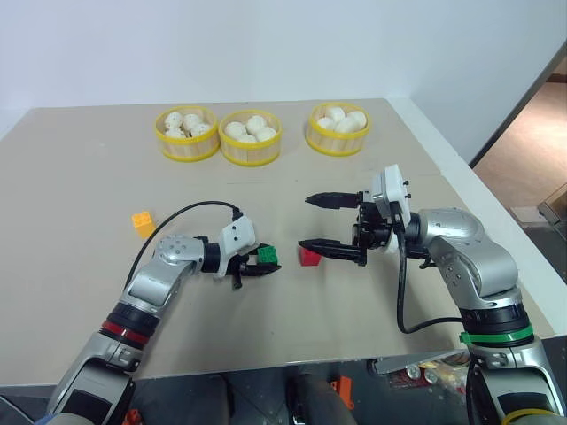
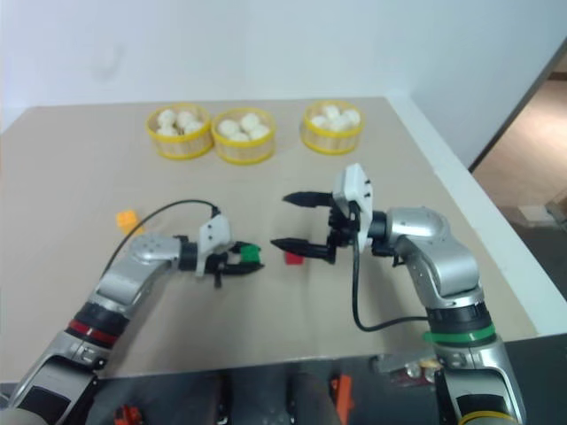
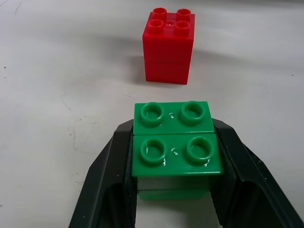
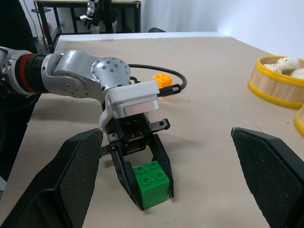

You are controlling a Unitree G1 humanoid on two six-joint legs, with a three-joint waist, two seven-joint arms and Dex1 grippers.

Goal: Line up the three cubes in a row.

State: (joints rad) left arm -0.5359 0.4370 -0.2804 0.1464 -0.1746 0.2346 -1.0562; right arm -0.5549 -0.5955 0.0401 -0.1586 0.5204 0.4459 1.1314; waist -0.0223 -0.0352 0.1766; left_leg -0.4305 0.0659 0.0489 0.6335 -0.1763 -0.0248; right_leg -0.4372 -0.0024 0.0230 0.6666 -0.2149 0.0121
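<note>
I hold the left gripper [image 1: 262, 264] clamped, pointing inward; my right gripper [image 1: 321, 222] faces it, fingers spread wide.

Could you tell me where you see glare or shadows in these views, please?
Left wrist view: wet-looking glints on the green cube's studs, and a soft shadow beside the red cube. Right wrist view: the right gripper's own fingers loom dark and soft-edged. Left eye view: even light, faint shadows under the baskets.

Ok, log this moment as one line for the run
left gripper: shut on green cube | red cube: on table | orange cube: apart | right gripper: open
</note>
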